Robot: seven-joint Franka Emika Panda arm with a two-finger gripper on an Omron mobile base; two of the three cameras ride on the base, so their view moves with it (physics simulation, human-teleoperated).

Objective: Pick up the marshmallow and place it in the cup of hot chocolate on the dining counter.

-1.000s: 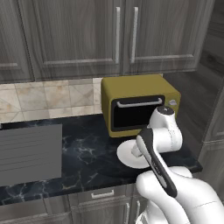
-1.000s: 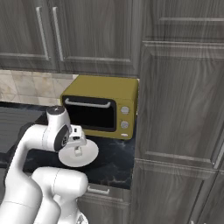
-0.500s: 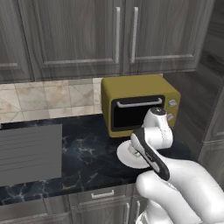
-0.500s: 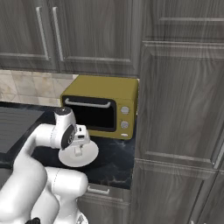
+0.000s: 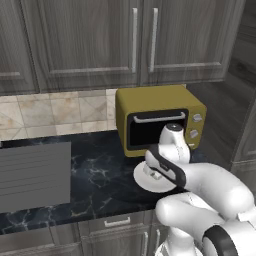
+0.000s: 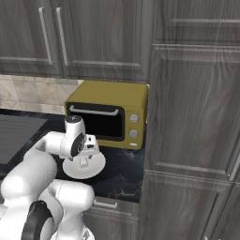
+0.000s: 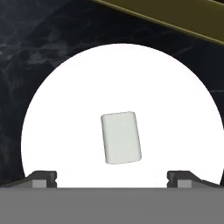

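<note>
Counter point(image 5: 100, 175): black marble-look top, below grey cabinets.
Plate point(image 7: 65, 109): round, white, on the counter just in front of the oven.
Marshmallow point(image 7: 121, 137): near the plate's middle, lying free.
Gripper point(image 7: 113, 177): jaws spread wide, empty, above the plate, 2 tips flanking the marshmallow.
Oven point(image 5: 160, 117): olive-yellow, door closed.

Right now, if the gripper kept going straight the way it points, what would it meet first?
Most likely the marshmallow, which lies mid-plate between the open gripper tips. Beneath it is the white plate on the black counter. Depth is hard to judge.
</note>
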